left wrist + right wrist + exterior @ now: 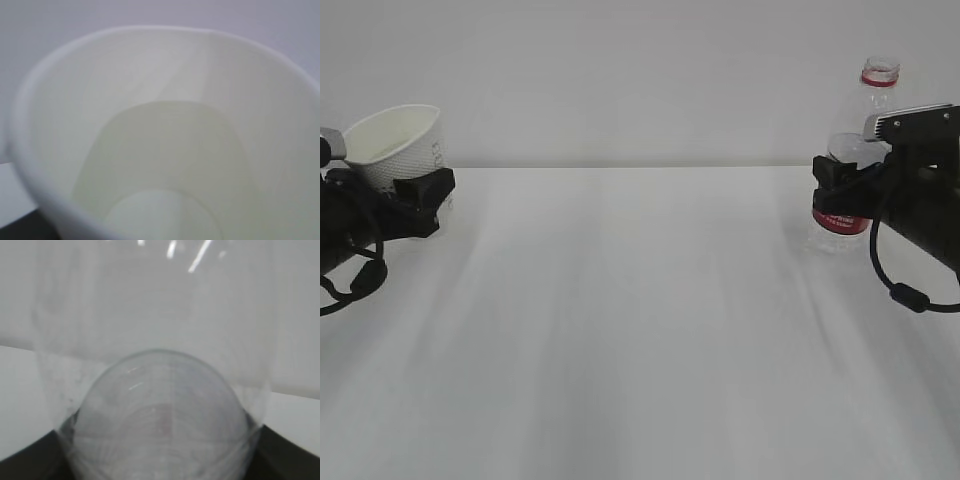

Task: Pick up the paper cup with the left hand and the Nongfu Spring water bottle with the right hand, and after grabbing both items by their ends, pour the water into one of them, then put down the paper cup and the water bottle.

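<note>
The bare white bench (640, 340) fills the foreground of the exterior view, with both arms set well apart at its far corners. At about ten o'clock the left claw (415, 200) stands partly open, closed around the lower part of the paper cup (395, 140), which tilts slightly with its mouth up and away from the middle; the left wrist view looks straight into its cream interior, which seems dry. At about two o'clock the right claw (840, 195) is likewise partly open, clamped on the Nongfu Spring water bottle (865, 140) at the red label, the bottle upright and uncapped. Whether the bottle is off the bench cannot be told, nor can the water be made out. The step in hand appears to be putting the two down. To do it well, both should be set down gently on the bench, the cup righted, before letting go.
</note>
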